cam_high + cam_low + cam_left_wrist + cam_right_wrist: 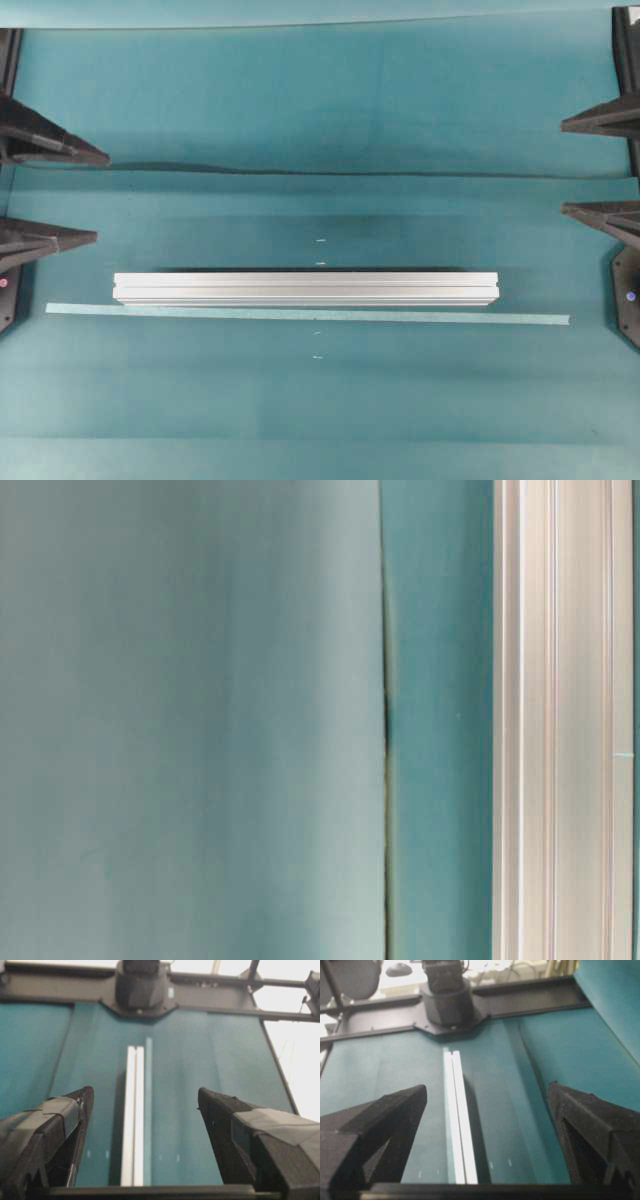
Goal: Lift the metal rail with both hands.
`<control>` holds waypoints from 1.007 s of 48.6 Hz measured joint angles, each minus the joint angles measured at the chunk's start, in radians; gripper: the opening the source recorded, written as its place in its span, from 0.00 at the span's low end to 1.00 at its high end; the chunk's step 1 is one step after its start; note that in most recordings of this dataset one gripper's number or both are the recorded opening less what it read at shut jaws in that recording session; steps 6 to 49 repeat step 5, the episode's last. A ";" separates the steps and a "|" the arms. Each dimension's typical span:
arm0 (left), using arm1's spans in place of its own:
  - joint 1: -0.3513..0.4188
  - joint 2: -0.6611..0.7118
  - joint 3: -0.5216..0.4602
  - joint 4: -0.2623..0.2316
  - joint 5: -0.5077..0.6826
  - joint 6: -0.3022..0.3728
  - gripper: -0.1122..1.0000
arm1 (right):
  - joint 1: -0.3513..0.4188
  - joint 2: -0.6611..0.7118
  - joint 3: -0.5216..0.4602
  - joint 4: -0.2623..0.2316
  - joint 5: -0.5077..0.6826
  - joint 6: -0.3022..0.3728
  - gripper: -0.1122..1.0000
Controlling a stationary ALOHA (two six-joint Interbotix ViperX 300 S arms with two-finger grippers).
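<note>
Metal rail (305, 288) lies mid-counter, untouched (tape strip (307, 314) alongside); left hand (88, 196) and right hand (572, 167) released at opposite edges.

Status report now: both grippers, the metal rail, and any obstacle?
Left gripper open, right gripper open, both empty at table edges. Metal rail flat on mat, untouched. Pale tape strip alongside rail; nothing blocking.

teal table (300, 110), metal rail (305, 288), tape strip (530, 319)
</note>
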 measured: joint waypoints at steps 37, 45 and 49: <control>0.000 -0.011 0.011 0.000 -0.009 -0.009 0.86 | 0.000 -0.011 0.008 0.000 0.000 0.000 0.99; 0.000 -0.011 0.011 0.000 -0.009 -0.009 0.86 | 0.000 -0.011 0.008 0.000 0.000 0.000 0.99; 0.000 -0.011 0.011 0.000 -0.009 -0.009 0.86 | 0.000 -0.011 0.008 0.000 0.000 0.000 0.99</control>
